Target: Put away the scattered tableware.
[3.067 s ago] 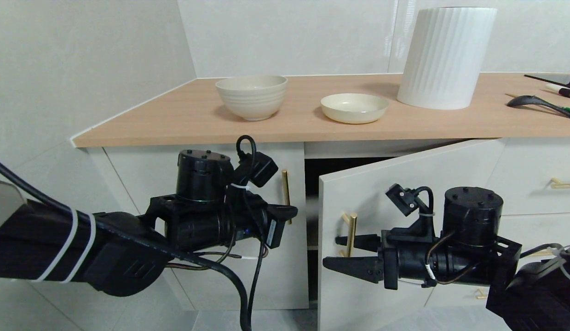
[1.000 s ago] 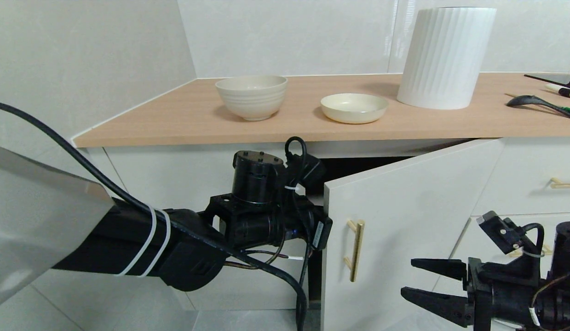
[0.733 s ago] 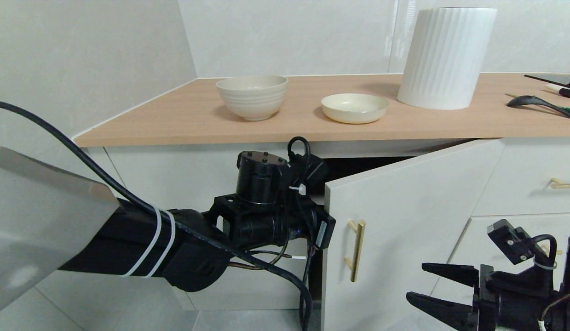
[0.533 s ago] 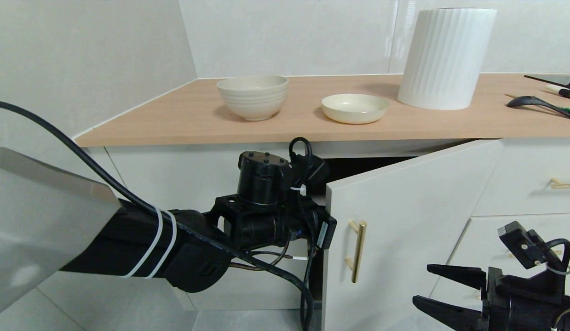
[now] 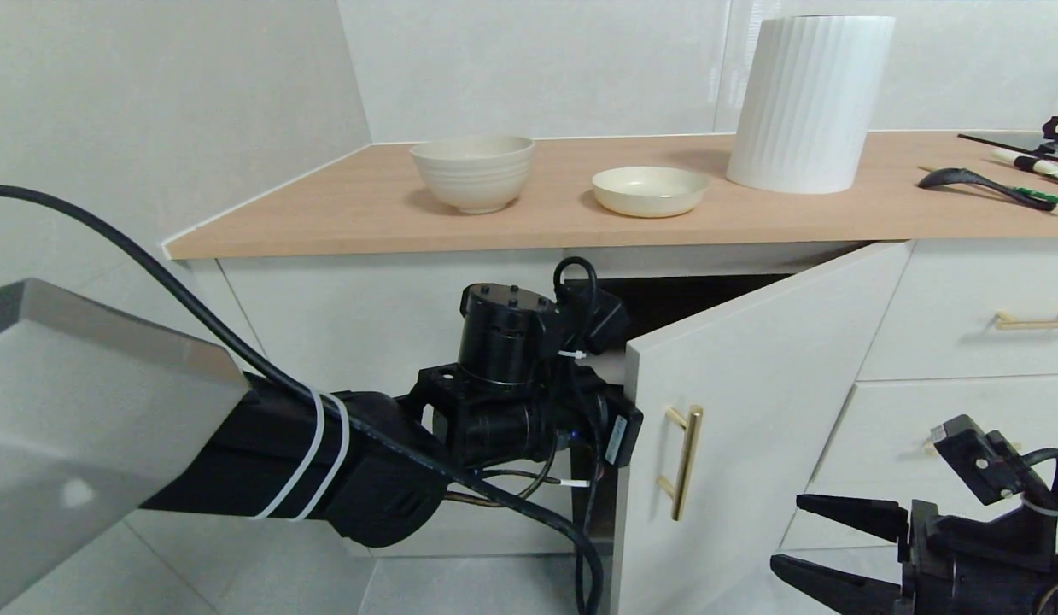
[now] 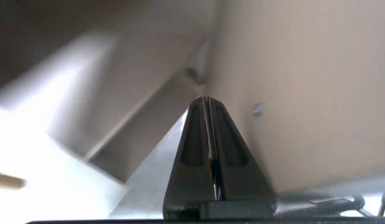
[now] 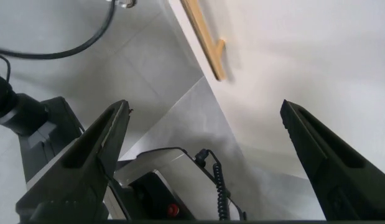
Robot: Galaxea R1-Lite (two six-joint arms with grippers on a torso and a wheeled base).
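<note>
While the cupboard door [image 5: 751, 401] under the bench [image 5: 341, 218] stands partly ajar, the left arm lies low across the cabinet front with its wrist at the door's free edge. The left hand [image 6: 206, 102] is in the dark gap behind that door. Seen from its own wrist, its fingers [image 6: 195, 149] are pressed flat together with nothing between them. They sit close by the door's pale inner face, though I cannot tell whether they touch it.

The right hand [image 5: 786, 530] hangs low on the other side, in front of the drawers [image 5: 947, 307] and clear of the door's outer face. Its two fingers are spread wide and hold nothing. A gold bar handle [image 5: 684, 461] runs upright near the door's free edge, and it also shows from the right wrist [image 7: 204, 40].

Up on the bench, a deep cream bowl [image 5: 473, 171] stands upright toward the left end. A shallow cream dish [image 5: 649, 190] sits near it on the right, not touching. A tall white ribbed canister [image 5: 806, 102] stands just behind and to the right of the dish. Farther right a black ladle [image 5: 964, 181] lies flat on the wood, with a few other utensils [image 5: 1028, 162] near it at the far right end.
</note>
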